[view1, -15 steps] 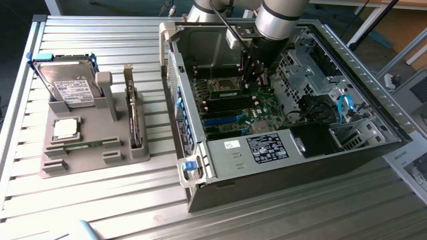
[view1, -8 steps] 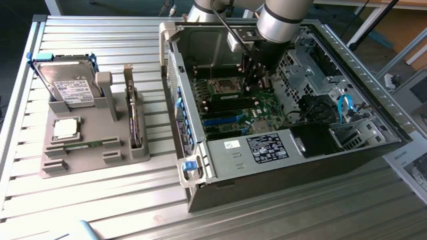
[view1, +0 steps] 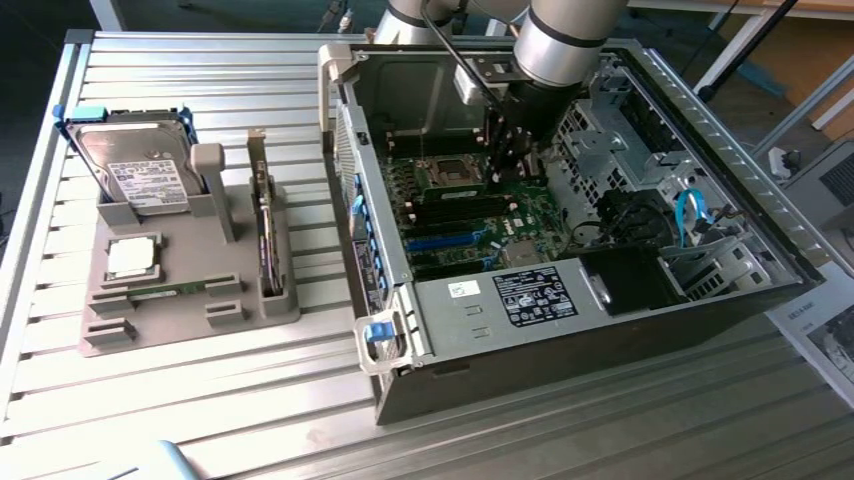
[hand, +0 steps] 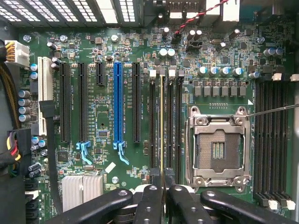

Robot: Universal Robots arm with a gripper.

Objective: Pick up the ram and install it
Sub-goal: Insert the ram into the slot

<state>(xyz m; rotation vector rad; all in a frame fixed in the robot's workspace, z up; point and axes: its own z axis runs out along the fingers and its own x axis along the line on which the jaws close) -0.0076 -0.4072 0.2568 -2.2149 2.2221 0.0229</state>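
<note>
The ram (hand: 162,126) shows edge-on in the wrist view as a thin pale line running along one of the black memory slots beside the open processor socket (hand: 217,149). My gripper (hand: 163,198) is shut on the ram, with a black finger (hand: 148,203) on each side of its near end. Whether the stick is seated in the slot or just above it I cannot tell. In the exterior view the gripper (view1: 514,150) reaches down inside the open computer case (view1: 534,300), over the green motherboard (view1: 467,215); the ram is hidden there by the arm.
On the exterior view's left a grey holder (view1: 227,315) carries a silver hard drive (view1: 134,170), a square processor chip (view1: 131,257) and a thin board standing on edge (view1: 274,250). Case walls and a drive cage (view1: 601,130) close in around the arm.
</note>
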